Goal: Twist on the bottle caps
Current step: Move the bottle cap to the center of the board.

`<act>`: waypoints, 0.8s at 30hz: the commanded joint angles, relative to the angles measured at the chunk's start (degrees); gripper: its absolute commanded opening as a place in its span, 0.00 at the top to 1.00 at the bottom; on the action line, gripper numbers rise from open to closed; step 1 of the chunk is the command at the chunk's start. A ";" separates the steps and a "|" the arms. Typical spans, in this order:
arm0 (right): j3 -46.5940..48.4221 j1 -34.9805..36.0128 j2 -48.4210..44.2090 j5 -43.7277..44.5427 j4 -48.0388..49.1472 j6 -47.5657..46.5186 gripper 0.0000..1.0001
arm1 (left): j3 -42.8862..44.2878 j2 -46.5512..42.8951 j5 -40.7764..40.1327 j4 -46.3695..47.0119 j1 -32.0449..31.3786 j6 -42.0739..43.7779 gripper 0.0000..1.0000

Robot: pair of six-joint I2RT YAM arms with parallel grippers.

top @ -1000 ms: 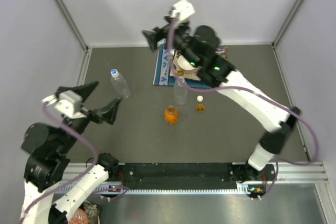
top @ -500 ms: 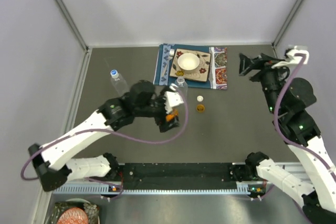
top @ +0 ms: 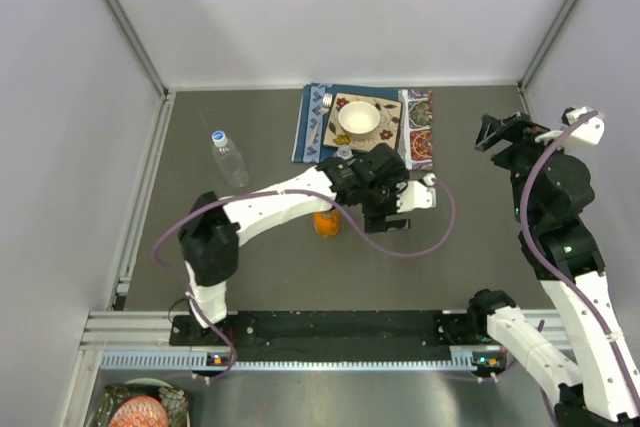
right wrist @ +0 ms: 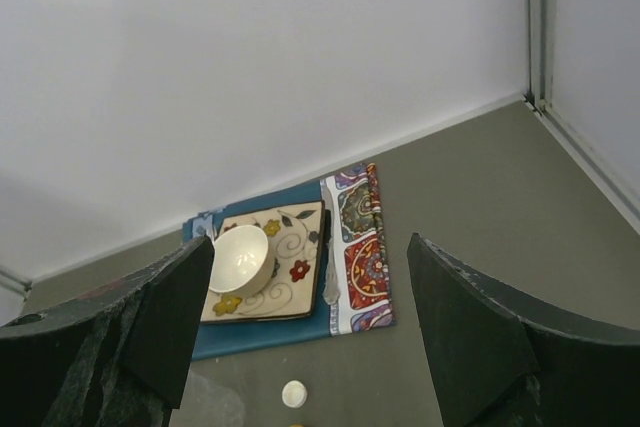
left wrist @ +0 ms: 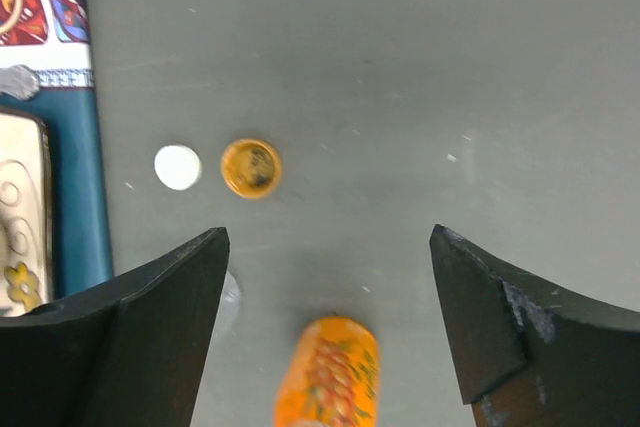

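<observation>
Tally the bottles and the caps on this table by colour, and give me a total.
Clear bottles: 2
Orange bottle: 1
White cap, loose: 1
Orange cap, loose: 1
Blue-and-white cap, on the far-left bottle: 1
Total: 6

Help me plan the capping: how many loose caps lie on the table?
2. A white cap and an orange cap lie side by side on the table near the placemat's edge. The left arm covers them in the top view and may hide others.
</observation>
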 commanded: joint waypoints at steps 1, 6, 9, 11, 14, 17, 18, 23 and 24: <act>-0.60 -4.31 0.83 -3.41 1.31 1.85 0.21 | 8.25 6.77 -0.50 0.29 2.36 2.69 0.17; -3.06 -7.39 0.31 -8.25 3.24 4.76 0.21 | 15.54 14.58 -0.06 -1.72 4.12 4.01 0.45; -3.94 -7.31 0.31 -9.39 4.21 5.46 0.21 | 21.08 19.41 0.56 -5.23 5.17 2.53 0.58; -4.37 -7.48 0.22 -9.75 4.56 5.72 0.22 | 22.93 20.92 1.17 -6.21 5.70 2.08 0.57; -4.73 -7.39 0.13 -10.45 5.26 6.07 0.21 | 22.68 22.07 1.79 -6.12 6.14 2.17 0.53; -4.82 -7.48 0.22 -11.15 5.35 6.60 0.21 | 22.76 23.74 1.88 -6.99 6.58 1.38 0.50; -4.82 -7.48 0.13 -11.33 5.53 6.69 0.22 | 22.85 24.44 1.88 -7.26 6.67 0.50 0.48; -5.43 -7.48 -0.04 -12.39 6.23 7.13 0.22 | 23.03 25.85 1.44 -6.91 7.63 -2.05 0.42; -5.52 -7.57 -0.22 -12.56 6.49 7.22 0.22 | 23.03 26.11 1.18 -6.65 7.72 -2.14 0.42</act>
